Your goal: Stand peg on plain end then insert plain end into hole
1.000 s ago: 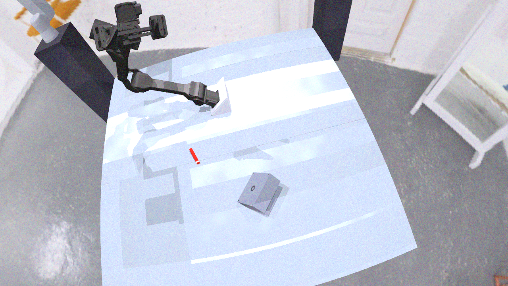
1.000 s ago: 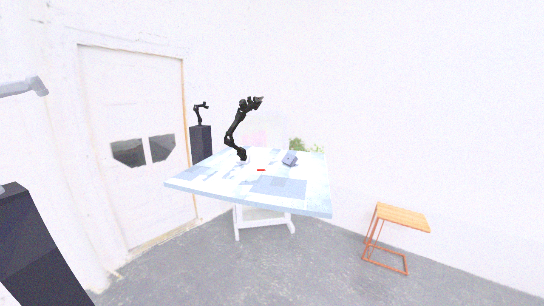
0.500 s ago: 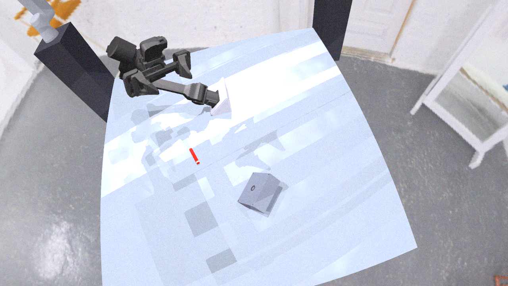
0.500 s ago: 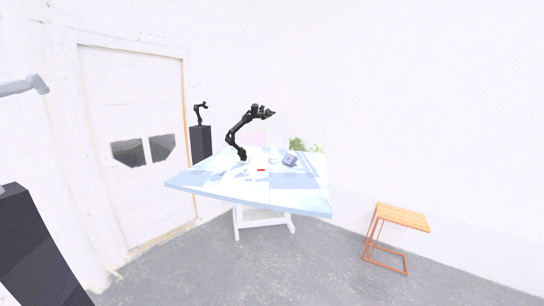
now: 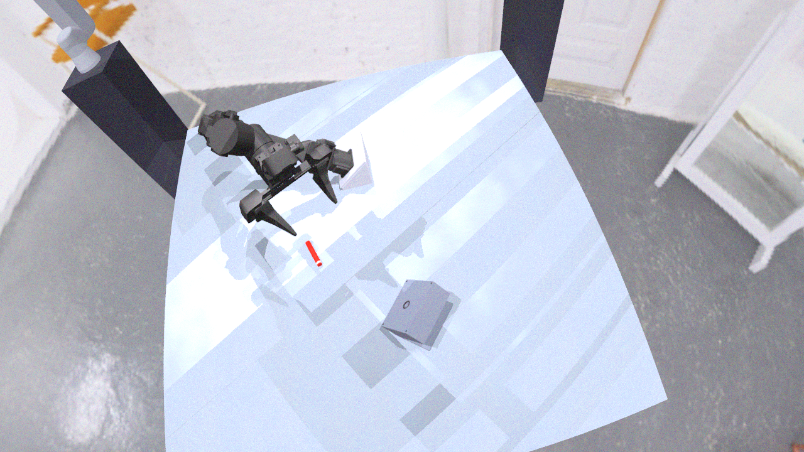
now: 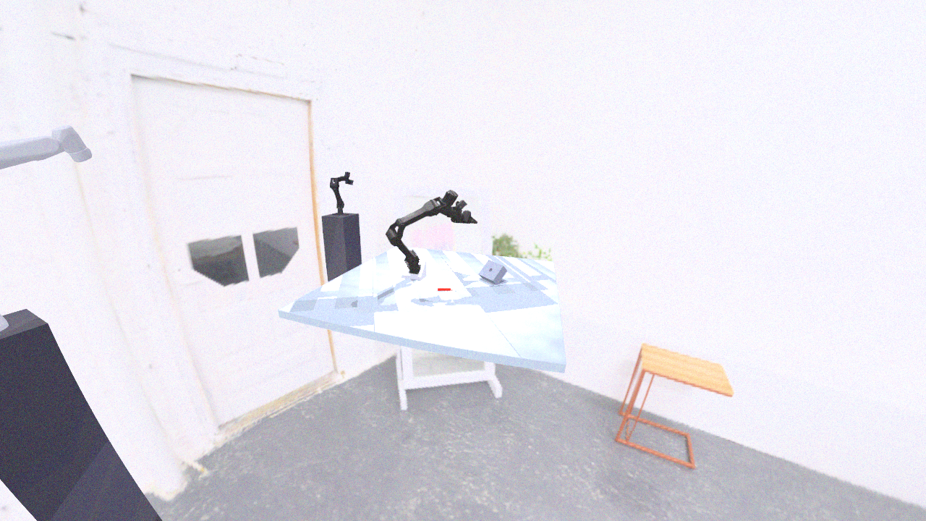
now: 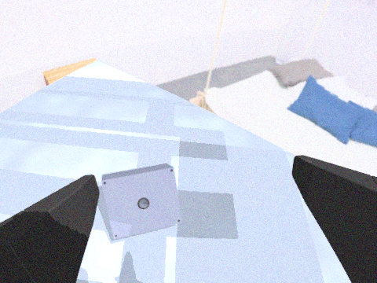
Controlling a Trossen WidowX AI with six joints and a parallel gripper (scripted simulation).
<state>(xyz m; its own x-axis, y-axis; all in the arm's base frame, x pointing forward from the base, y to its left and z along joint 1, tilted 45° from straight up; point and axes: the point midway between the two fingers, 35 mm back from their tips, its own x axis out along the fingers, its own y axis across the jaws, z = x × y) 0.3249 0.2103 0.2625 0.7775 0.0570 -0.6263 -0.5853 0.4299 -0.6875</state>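
Pale-blue tabletop (image 5: 505, 360) (image 6: 518, 323) (image 7: 267, 185) stands above grey floor (image 5: 702, 348) (image 6: 336, 453).

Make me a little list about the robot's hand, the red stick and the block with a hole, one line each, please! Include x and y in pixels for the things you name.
gripper: black two-finger gripper (image 5: 316, 219) (image 6: 476, 222) (image 7: 197, 175), open, nothing in it, up above the table
peg: thin red peg with a white band (image 5: 312, 252) (image 6: 444, 289), lying on its side on the table
panel: grey sloped panel (image 5: 417, 297) (image 6: 490, 272) (image 7: 126, 212), on the table
hole: round hole (image 5: 406, 304) (image 6: 490, 269) (image 7: 143, 203) in the panel's face, no peg in it
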